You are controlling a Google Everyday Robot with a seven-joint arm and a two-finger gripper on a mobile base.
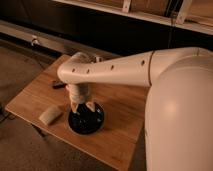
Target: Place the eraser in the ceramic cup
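Observation:
The ceramic cup (87,120) is a glossy black round vessel on the wooden table (120,130), near its front edge. The eraser (50,115) is a pale off-white block lying on the table just left of the cup, apart from it. My gripper (82,106) hangs from the white arm directly over the cup, its two fingers pointing down at the cup's rim. It stands to the right of the eraser and does not touch it.
A small dark flat bar (59,85) lies on the table behind the gripper, toward the far left. The white arm (125,70) spans the table from the right. A dark wall and a ledge run behind the table.

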